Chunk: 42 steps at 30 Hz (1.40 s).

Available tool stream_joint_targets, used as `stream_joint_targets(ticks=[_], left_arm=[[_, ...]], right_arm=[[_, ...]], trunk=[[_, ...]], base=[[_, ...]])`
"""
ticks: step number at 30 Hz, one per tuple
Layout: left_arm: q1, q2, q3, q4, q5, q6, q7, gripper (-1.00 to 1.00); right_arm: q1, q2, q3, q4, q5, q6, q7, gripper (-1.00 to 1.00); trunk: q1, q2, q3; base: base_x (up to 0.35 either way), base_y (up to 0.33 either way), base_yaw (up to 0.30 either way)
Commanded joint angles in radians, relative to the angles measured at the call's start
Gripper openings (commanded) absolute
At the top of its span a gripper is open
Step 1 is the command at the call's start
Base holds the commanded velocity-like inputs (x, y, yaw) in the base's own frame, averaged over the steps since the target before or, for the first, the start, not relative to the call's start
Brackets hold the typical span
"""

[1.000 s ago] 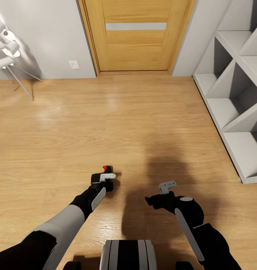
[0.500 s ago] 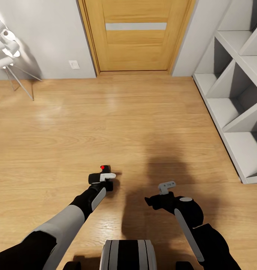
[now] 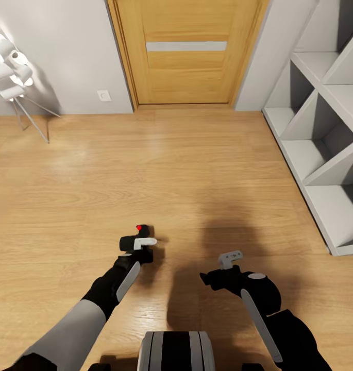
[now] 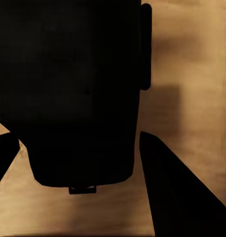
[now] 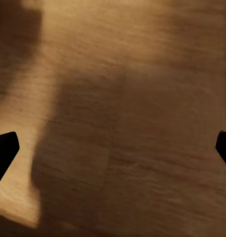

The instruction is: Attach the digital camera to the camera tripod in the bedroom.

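One step looks done: I am pinching the digital camera (image 3: 141, 234) in my left claw (image 3: 140, 243), carrying it low over the wood floor (image 3: 197, 170), its black body sitting between my fingers (image 4: 177, 187). My right claw (image 3: 229, 258) is hanging spread and empty beside it. Farther off, the wooden door (image 3: 186, 51), floor lamp (image 3: 16, 87) and white shelves (image 3: 320, 149) are facing me; finding the tripod and mounting are remaining.

Head view looks forward and down from above both arms toward the wooden door (image 3: 186, 51), while each wrist view faces the wood floor (image 3: 197, 170) at close range, which all three views share.
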Motion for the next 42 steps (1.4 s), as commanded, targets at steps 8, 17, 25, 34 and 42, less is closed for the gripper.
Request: stream_joint_targets(ticks=[8,17,25,34,42], left_arm=[[0.102,0.06,0.006,-0.22,0.014,0.1,0.011,-1.0],[0.159,0.078,0.01,-0.298,0.019,0.134,0.015,-1.0],[0.219,0.094,0.024,-0.357,0.026,0.164,0.004,-1.0],[0.334,0.113,0.082,-0.458,0.076,0.18,-0.084,-1.0],[0.395,0.115,0.109,-0.524,0.092,0.181,-0.132,-1.0]], right_arm=[[0.001,-0.002,-0.001,-0.001,-0.001,0.002,0.001,1.0],[0.002,-0.002,0.0,-0.001,-0.001,-0.007,0.001,1.0],[0.002,0.002,0.001,-0.001,-0.001,-0.046,0.001,1.0],[0.001,0.002,0.001,-0.001,-0.001,-0.07,0.003,1.0],[0.001,-0.001,0.001,-0.001,-0.001,-0.076,0.004,1.0]], trunk=[[-0.004,0.002,0.03],[-0.008,0.004,0.065],[-0.011,0.006,0.096],[-0.015,0.008,0.132],[-0.019,0.01,0.163]], base=[[0.0,0.0,0.0],[0.0,0.0,0.0],[0.0,0.0,0.0],[0.0,0.0,0.063],[0.0,0.0,0.229]])
